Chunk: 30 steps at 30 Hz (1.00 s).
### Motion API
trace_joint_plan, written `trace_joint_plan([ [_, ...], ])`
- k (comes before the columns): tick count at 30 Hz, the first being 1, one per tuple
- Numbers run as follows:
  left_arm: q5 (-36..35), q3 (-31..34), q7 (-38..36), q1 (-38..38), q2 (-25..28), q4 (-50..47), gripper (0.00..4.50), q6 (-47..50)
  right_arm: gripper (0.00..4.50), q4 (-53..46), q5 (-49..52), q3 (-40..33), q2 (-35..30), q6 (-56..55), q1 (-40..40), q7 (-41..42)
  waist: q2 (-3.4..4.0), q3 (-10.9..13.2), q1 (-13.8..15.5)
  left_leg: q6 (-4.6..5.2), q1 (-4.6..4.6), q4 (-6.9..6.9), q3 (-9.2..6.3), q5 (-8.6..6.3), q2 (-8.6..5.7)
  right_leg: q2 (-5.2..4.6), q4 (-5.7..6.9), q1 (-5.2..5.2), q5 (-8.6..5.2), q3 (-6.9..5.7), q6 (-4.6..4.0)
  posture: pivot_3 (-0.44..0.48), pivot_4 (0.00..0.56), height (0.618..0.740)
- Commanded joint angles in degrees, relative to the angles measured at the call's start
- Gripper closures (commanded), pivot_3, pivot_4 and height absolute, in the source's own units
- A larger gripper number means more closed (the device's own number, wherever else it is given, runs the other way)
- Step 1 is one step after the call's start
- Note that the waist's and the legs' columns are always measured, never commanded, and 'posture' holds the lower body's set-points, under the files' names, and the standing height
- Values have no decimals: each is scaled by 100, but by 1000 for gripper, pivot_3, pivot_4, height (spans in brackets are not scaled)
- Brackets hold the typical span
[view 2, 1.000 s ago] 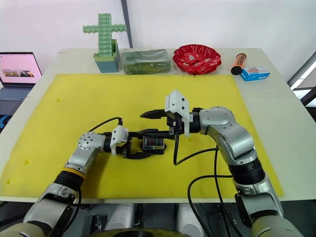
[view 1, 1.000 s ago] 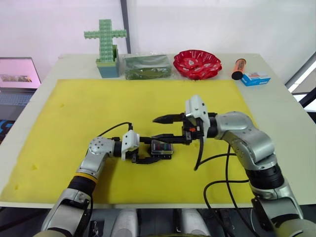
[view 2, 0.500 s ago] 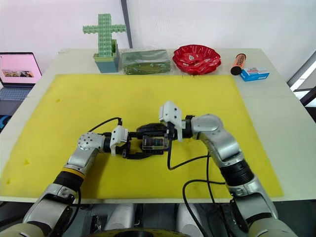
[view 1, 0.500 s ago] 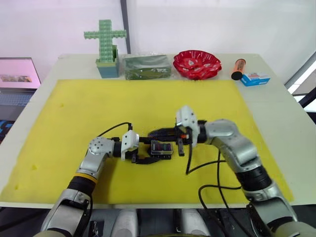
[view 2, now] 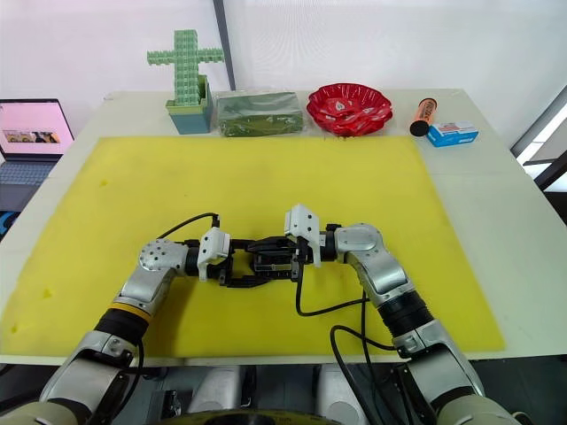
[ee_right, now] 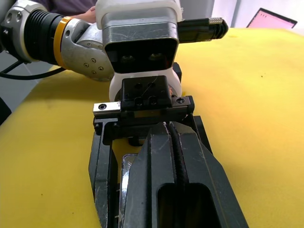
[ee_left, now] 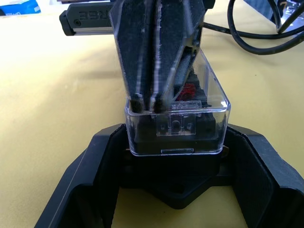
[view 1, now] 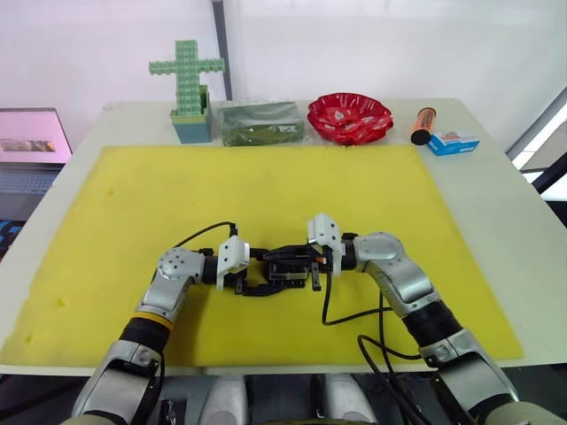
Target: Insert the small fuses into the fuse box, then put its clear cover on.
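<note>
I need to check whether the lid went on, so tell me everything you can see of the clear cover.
The clear cover is a transparent, glossy plastic lid, rectangular with rounded corners. It sits upright over the black fuse box, whose base shows below its rim; a red fuse shows through it. The right gripper, fingers shut together, presses down on its top at one end. The left gripper brackets the box from both sides on the yellow mat.

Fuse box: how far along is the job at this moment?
The clear cover already sits over the fuse box, with a red fuse visible inside. The left end effector grips the box while the shut right end effector presses on the cover. Release remains; the other fuses cannot be confirmed.
</note>
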Motion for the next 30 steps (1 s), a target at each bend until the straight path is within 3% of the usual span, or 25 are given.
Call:
trace_joint_plan([
  [1,3,-72,-86,132,32,-81,1689,-7,4459,-1194,477,-451,-399,911,-9,-111,4,4,30,0,-10,1,0,0,0,-2,1,-9,0,0,0,0,150,740],
  [11,-32,-21,-128,85,111,5,1689,-62,4459,-2308,827,-1294,-1854,1722,0,119,2,5,31,0,-44,5,1,0,0,-3,-4,-41,1,-2,-2,0,150,740],
  [14,-61,-13,-154,55,136,5,1689,-16,3877,-2376,824,-1404,-2054,1628,126,223,2,5,32,0,-50,6,1,0,0,-2,-4,-45,1,-2,-2,0,150,740],
  [18,-80,33,-139,42,244,-51,1689,83,2508,-2317,630,-1440,-2113,1391,251,151,1,5,21,0,-55,8,1,0,0,-2,-4,-51,1,-2,-1,0,150,740],
  [19,-106,56,-157,62,320,-125,969,179,2095,-2289,577,-1447,-2103,1331,279,111,1,5,16,0,-56,7,1,0,0,-1,-4,-52,1,-2,-1,0,150,740],
  [22,-266,200,-229,180,604,-416,9,439,963,-2222,473,-1459,-2091,1201,349,28,1,5,-11,0,-66,7,0,0,2,3,0,-66,1,-2,-1,0,150,740],
  [25,-412,401,-214,334,937,-688,0,601,24,-2169,465,-1525,-2075,1146,393,-58,1,6,-43,0,-68,3,0,0,3,4,0,-70,1,-2,0,0,150,740],
  [30,-796,1184,-67,794,1783,-1333,0,1047,24,-1907,326,-1676,-2233,826,532,-4,1,12,-96,0,-73,3,0,0,4,2,0,-75,1,-2,-1,0,150,740],
])
